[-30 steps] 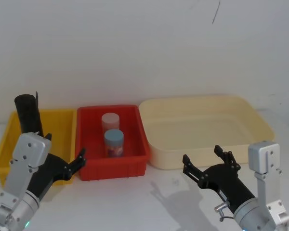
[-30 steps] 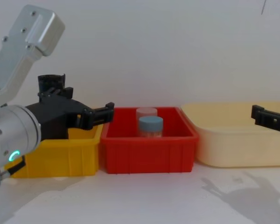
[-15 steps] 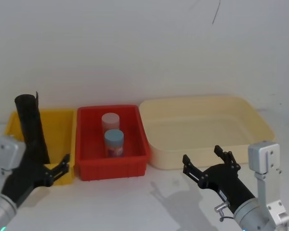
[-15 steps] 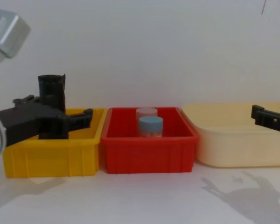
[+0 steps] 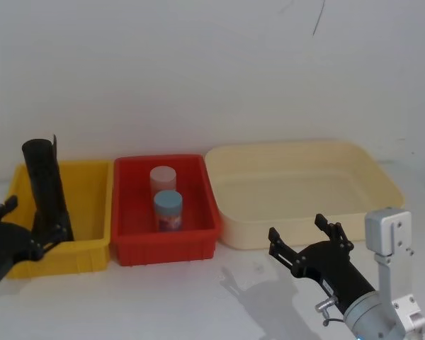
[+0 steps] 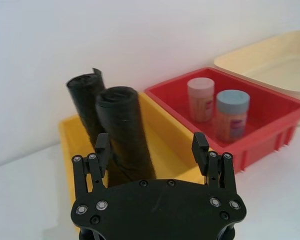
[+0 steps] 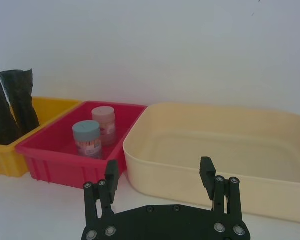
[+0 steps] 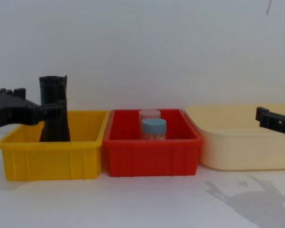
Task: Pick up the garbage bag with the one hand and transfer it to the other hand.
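Wall (image 5: pixel 212 71): plain white, evenly lit, far ahead of the right gripper (image 5: pixel 296 228) | dark line (image 5: pixel 317 18): thin, high on wall, above gripper | tabletop (image 5: pixel 170 304): white, smooth, under gripper | shadow (image 5: pixel 251 292): soft grey, on tabletop just beside gripper

no legible text, label on the blue-lidded jar (image 6: pixel 232 117) blurred

The left tool (image 5: pixel 32 221) sits low at the robot's far left and points forward and a little inward. Its two long black fingers (image 6: pixel 102 150) are spread wide. The right tool (image 5: pixel 297 228) hovers low on the right, angled forward and towards the left, with its jaws equally wide apart. Its silver wrist housing (image 5: pixel 388 236) stands upright just behind it.
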